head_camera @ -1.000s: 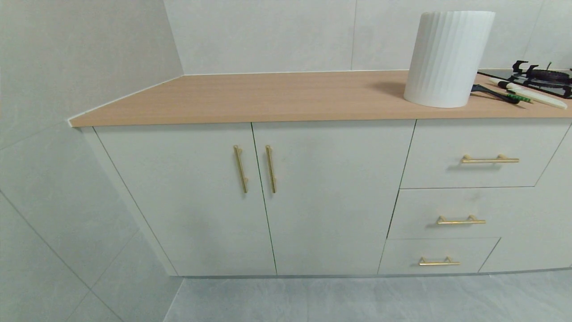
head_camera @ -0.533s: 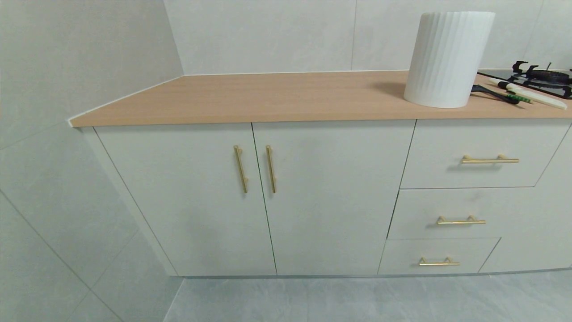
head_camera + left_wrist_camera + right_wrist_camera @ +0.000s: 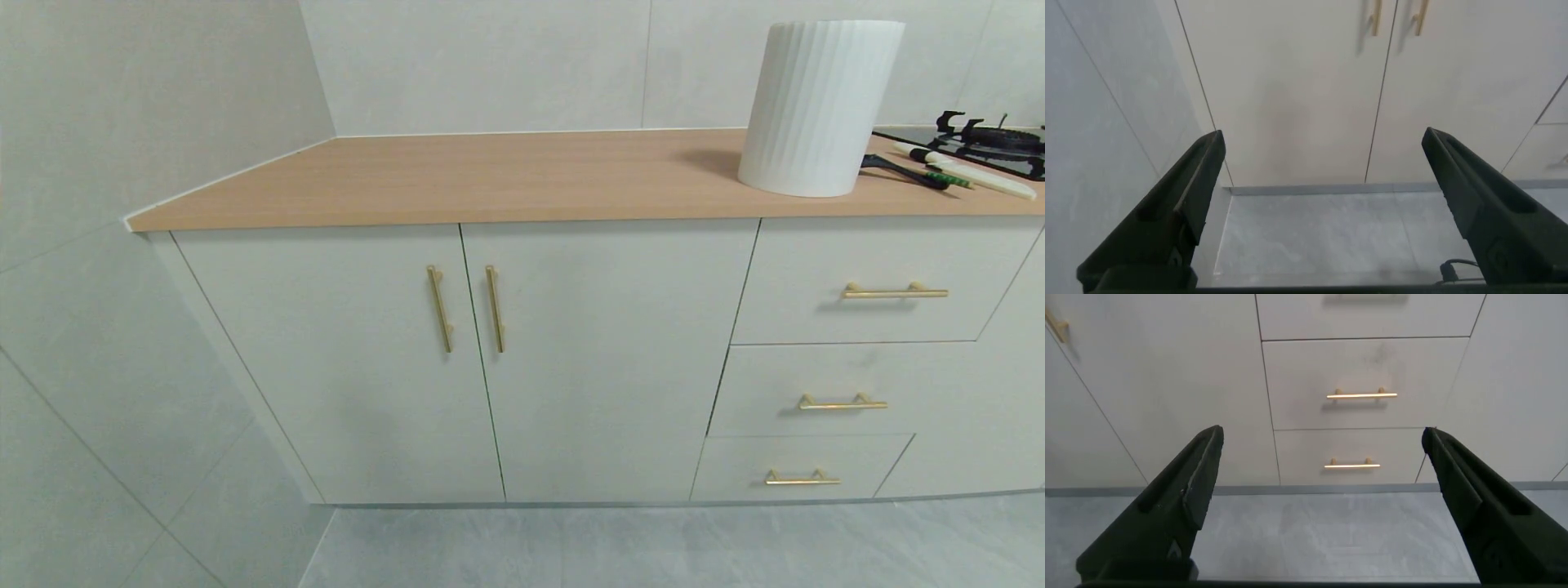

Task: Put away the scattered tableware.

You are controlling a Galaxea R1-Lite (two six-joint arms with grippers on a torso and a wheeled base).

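Wood-topped bench (image 3: 490, 175) ahead; tableware (image 3: 947, 170) lies far right, just beside the white ribbed holder (image 3: 816, 106). Left tool (image 3: 1323, 137) and right tool (image 3: 1323, 433) both gape wide, empty, low before the cupboards (image 3: 604, 359). I'd shift right first, then raise an arm.

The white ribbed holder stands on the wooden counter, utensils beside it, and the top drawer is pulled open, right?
No: the top drawer is shut, as the head view shows. The white ribbed holder does stand on the wooden counter with utensils beside it.
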